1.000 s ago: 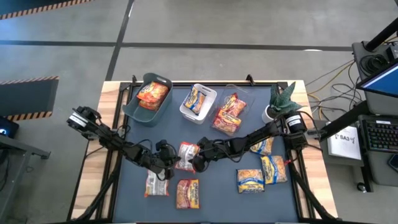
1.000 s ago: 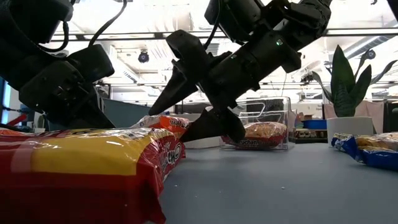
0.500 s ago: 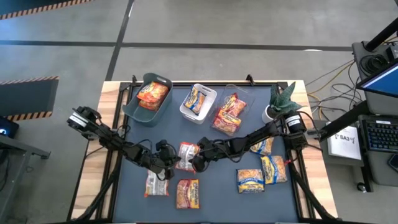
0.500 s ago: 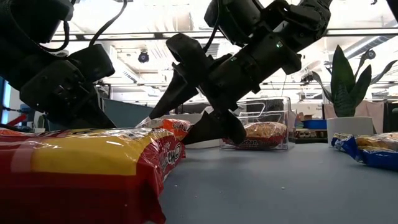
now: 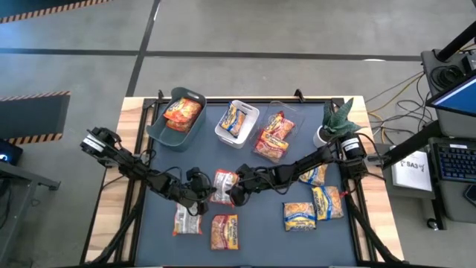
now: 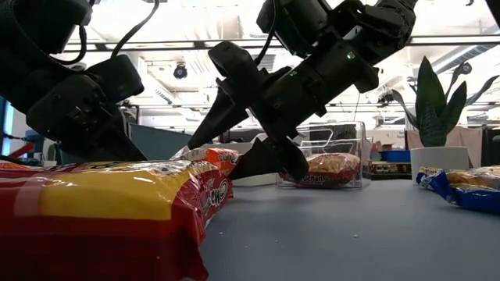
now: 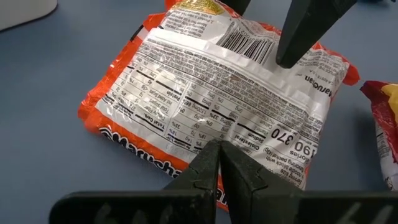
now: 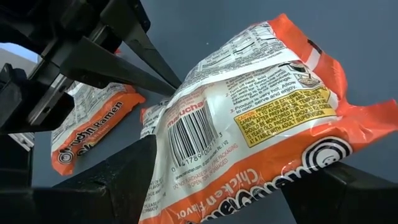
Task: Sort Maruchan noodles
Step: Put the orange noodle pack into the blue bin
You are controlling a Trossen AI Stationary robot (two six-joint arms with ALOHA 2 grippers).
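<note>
Dark mat on a wooden table filling the overhead frame, workshop floor showing beyond. Zeroing in on mid-frame: orange-and-white packet tilted off the mat, printed back and barcode facing up, long axis seemingly running up and down the frame.

Squeezing in from both sides now. Right gripper sitting on the packet's right flank, fingers spread wide and straddling one end, not yet biting. Left gripper coming in from the left flank, fingers pressed together into one point, tips touching the packet's edge; pinching any film there, hard to say. Both sitting about equally near, but looking like the right one's pick, needing only to close across the packet.

Panning out to the containers along the upper edge: grey-green bin at upper left holding an orange packet; white bin beside it carrying a blue-and-yellow packet; clear bin next along, stacking red-orange packets.

Waiting loose on the mat: whitish packet and another orange packet at lower centre, blue-and-yellow ones clustering at lower right.
</note>
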